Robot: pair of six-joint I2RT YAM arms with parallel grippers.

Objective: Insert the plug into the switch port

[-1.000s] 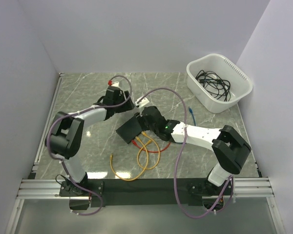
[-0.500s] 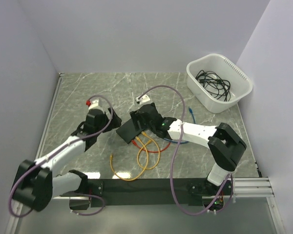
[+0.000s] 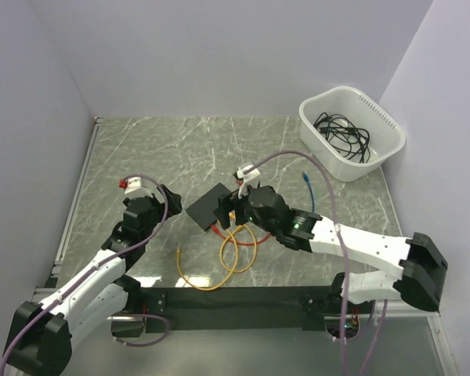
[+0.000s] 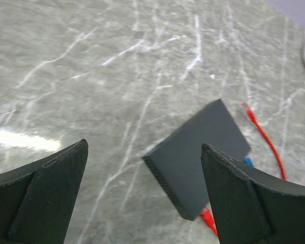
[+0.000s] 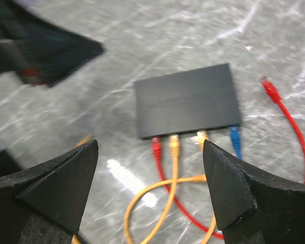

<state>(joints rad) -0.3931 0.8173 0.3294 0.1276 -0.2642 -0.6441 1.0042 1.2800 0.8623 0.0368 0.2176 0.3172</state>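
The switch [image 3: 210, 205] is a flat matte-black box lying on the marble table, also seen in the left wrist view [image 4: 198, 150] and the right wrist view [image 5: 187, 105]. Along its near edge, a red plug [image 5: 156, 147], two yellow plugs [image 5: 174, 146] and a blue plug [image 5: 235, 137] sit in its ports. A loose red plug end [image 5: 267, 86] lies beside the switch. My left gripper [image 4: 143, 147] is open and empty, a short way left of the switch. My right gripper [image 5: 150, 150] is open and empty, hovering over the plugged cables.
A white tub [image 3: 352, 133] holding black cables stands at the back right. Yellow cable loops [image 3: 219, 262] and a red cable [image 3: 247, 239] lie in front of the switch. A blue cable end [image 3: 305, 182] lies to the right. Walls close in the left, right and back.
The left arm has swung back from the far side of the switch to the near left. The right arm has drawn back from the switch. Both grippers have opened.
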